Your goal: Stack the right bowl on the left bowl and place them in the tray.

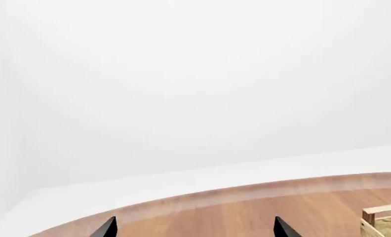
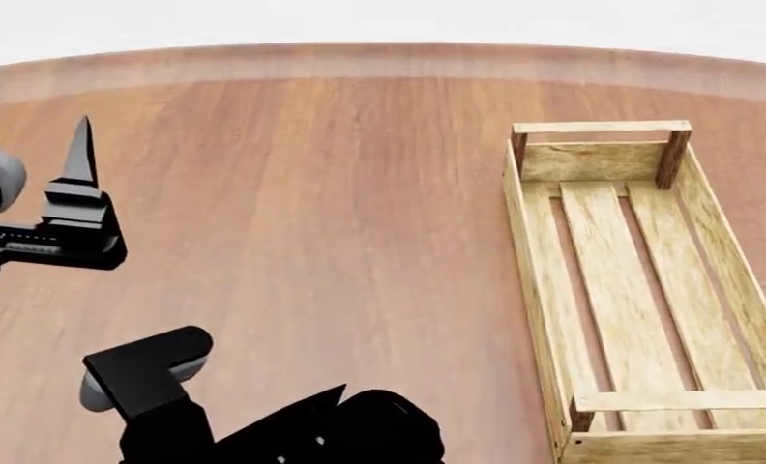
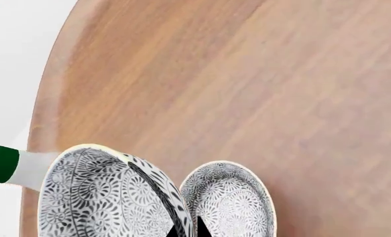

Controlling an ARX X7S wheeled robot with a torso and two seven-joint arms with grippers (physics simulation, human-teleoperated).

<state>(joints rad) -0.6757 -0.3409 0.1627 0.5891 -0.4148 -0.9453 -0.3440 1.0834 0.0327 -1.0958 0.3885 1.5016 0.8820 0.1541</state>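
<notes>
Left to right: the left gripper point(image 2: 80, 155) hangs spread and empty above the table point(image 2: 306, 193). The right gripper point(image 3: 187, 231), jaws pinched on the rim of one patterned bowl point(image 3: 97, 197), holds it beside the second bowl point(image 3: 232, 202). The tray point(image 2: 538, 290), long axis running away from the robot, lies far right, probably nearer the right arm.

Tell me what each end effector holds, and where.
The left end effector is open, holding nothing. The right end effector appears to pinch the larger-looking bowl by its rim, on the side beside the other bowl.
</notes>
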